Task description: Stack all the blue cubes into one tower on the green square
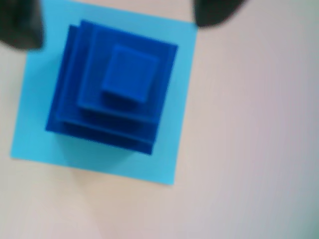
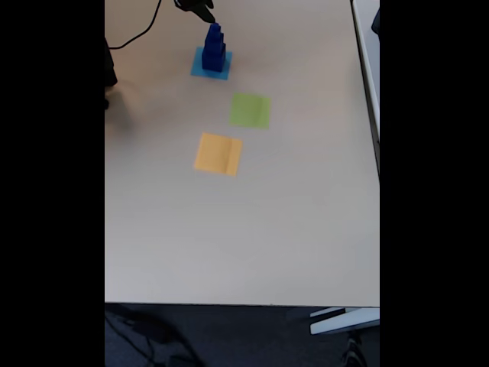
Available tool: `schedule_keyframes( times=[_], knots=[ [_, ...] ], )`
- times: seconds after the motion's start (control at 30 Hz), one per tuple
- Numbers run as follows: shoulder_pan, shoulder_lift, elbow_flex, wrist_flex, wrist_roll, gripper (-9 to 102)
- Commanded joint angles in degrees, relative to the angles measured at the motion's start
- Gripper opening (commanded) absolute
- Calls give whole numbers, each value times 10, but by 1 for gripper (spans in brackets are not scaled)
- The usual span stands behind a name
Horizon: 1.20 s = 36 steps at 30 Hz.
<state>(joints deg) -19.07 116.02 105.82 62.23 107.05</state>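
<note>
While stepped dark-blue tower of cubes is seen on light-blue paper square, flat light-green paper square is left bare; stack judged on wrong patch, task unmet.
Tower: widest cube lowest, smallest on top, for stability.
Black gripper: partly open, nothing held, fingers either side above tower, judged placed for top cube.
Orange-yellow paper square: bare, on pale worktop.

Premises appear to be an office or lab: a plain beige laminate table, dark carpeted floor below, and a black cable trailing across the tabletop.
</note>
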Motion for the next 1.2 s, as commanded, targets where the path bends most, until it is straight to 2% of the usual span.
schedule_keyframes(
  times=[0.0,0.33,1.17],
  knots=[
    [-7,-7,-41,1,-4,17],
    [-25,-57,-73,-1,7,18],
    [-2,-117,-137,25,-10,20]
  ],
)
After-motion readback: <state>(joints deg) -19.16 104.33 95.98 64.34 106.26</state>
